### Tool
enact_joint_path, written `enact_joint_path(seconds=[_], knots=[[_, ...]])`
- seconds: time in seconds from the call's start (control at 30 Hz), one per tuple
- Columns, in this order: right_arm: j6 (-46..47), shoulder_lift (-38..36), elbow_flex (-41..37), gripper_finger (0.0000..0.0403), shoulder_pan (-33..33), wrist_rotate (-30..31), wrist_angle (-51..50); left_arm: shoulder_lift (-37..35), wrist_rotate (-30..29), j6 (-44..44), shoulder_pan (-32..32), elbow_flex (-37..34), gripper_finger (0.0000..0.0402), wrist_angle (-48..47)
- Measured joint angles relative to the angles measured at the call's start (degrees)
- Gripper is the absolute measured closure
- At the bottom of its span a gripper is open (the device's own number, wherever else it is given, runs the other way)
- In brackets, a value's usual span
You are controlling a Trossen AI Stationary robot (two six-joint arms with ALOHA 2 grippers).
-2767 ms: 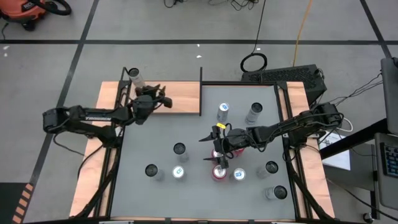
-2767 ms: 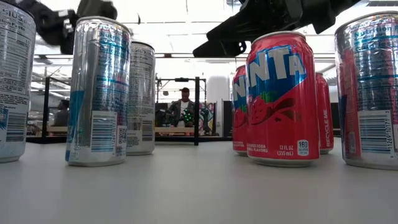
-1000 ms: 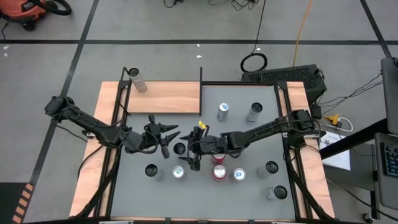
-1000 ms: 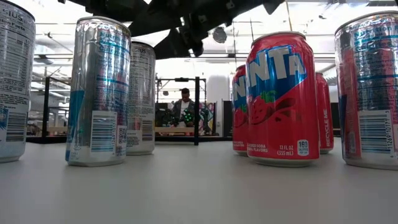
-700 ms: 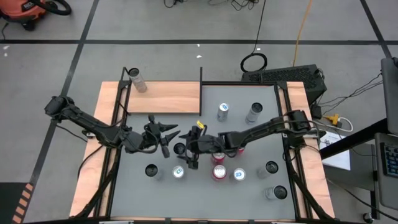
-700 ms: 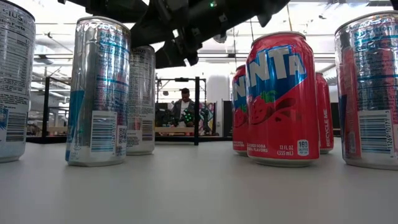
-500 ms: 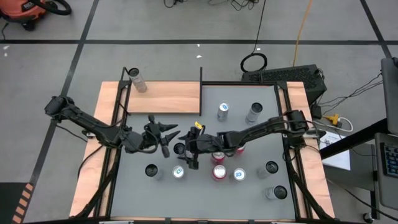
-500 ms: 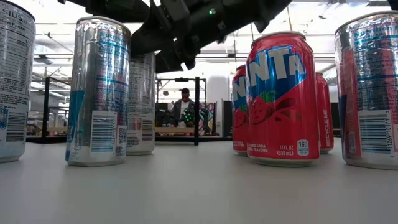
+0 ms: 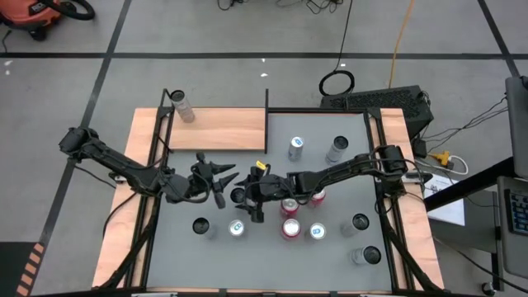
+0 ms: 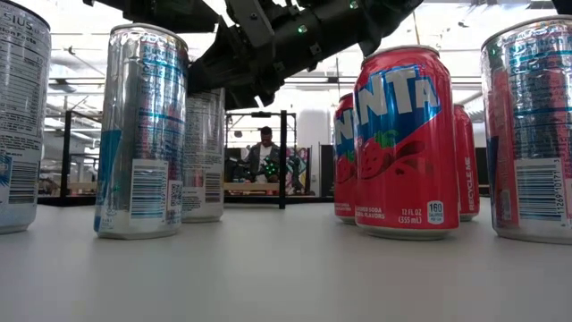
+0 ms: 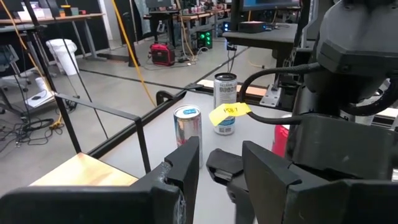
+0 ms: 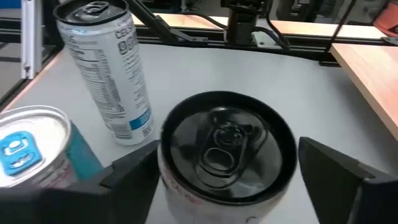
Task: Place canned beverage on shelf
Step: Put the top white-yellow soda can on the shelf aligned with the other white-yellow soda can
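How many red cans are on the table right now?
3. One red can stands in the open; a second and a third stand just behind it, partly under the right arm. Others could be hidden beneath the arms.

We see two black jointed arms, black cables alongside; yellow tag near right tool.

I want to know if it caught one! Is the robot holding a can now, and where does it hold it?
Not yet. The right gripper has its open fingers on both sides of the black-topped can, around its upper part, not squeezing. The left gripper holds nothing.
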Motion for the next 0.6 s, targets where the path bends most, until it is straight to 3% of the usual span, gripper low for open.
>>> enact_joint_path(seconds=[0.3, 0.6], knots=[[-0.57, -1.24, -0.05, 0.0212, 0.16, -0.21, -2.11, 0.00, 0.35, -0.39, 0.00, 0.00, 0.0281, -0.09], [-0.94, -7.69, -0.09, 0.0209, 0.45, -0.21, -11.37, 0.00, 0.68, -1.51, 0.00, 0.00, 0.0281, -1.57]])
